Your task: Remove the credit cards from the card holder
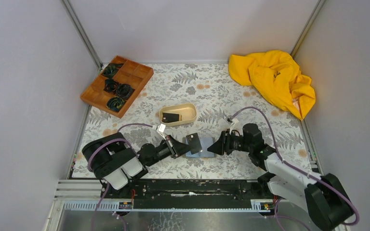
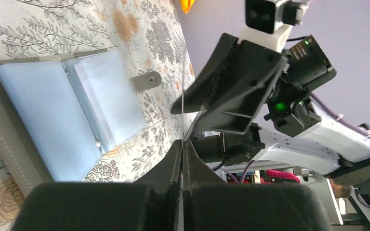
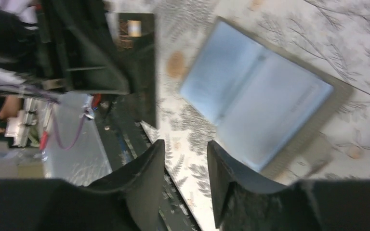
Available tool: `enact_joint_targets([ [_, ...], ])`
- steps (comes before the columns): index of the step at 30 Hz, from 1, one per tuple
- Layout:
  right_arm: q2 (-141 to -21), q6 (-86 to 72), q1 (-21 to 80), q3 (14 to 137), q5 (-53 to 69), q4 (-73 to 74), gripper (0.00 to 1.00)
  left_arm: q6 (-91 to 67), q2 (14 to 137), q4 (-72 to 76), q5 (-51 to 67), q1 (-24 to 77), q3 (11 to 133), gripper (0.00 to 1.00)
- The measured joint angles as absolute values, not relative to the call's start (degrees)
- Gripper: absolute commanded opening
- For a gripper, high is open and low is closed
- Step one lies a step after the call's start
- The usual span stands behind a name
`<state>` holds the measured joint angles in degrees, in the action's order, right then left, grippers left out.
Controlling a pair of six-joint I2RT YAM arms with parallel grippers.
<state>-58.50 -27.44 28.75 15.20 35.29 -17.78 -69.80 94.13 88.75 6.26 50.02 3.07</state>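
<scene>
The card holder [image 1: 204, 150] lies open on the table, pale blue-grey inside up; it also shows in the left wrist view [image 2: 67, 110] and the right wrist view [image 3: 260, 110]. My left gripper [image 1: 180, 147] is shut on a dark grey credit card [image 1: 193, 142] and holds it well above the holder's left half. In the left wrist view the card [image 2: 183, 115] is edge-on between the shut jaws [image 2: 183, 143]. My right gripper [image 1: 213, 147] is open and empty [image 3: 185, 144], raised above the table at the holder's right side. Another dark card [image 1: 171, 117] lies in the beige tray.
The beige oval tray [image 1: 191, 113] sits just behind the holder. A brown compartment tray [image 1: 139, 72] with dark coiled items is at the back left. A yellow cloth [image 1: 273, 79] lies at the back right. The two grippers face each other closely.
</scene>
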Motion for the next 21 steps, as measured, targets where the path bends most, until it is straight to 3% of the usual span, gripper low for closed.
enact_joint_targets([
  [9,-42.11,-37.95,28.82,10.37,42.74,-26.59,0.43,-70.37,91.85,88.71,7.73,50.28,2.87,0.0],
  [21,-41.34,-39.97,28.93,10.37,43.7,-27.22,0.35,-71.55,93.27,88.75,9.04,53.84,8.08,0.0],
])
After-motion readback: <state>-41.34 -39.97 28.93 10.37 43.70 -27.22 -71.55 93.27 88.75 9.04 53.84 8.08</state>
